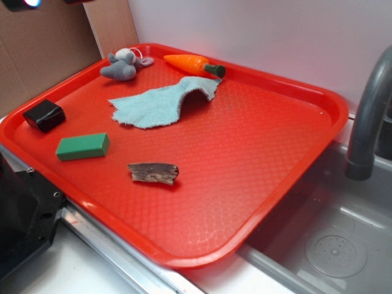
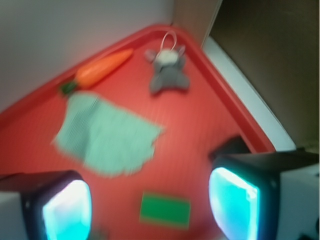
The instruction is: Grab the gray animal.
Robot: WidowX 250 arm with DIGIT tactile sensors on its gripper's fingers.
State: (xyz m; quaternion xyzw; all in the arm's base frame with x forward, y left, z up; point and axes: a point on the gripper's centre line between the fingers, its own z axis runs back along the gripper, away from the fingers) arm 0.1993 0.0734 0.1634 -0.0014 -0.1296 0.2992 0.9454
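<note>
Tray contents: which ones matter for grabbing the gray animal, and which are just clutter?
In play:
gray animal, far corner of the tray
gripper, open, not touching it

Clutter:
carrot
blue rag
green block
black block
brown piece
faucet and sink

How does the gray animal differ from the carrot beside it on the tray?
The gray animal is a gray plush with a white face patch and stubby limbs; the carrot is smooth orange with a dark green end. The animal is squat and rounded, the carrot long and tapered. The animal sits nearer the tray's far corner, the carrot further along the back rim. Both lie untouched near that rim, close to the blue rag.
</note>
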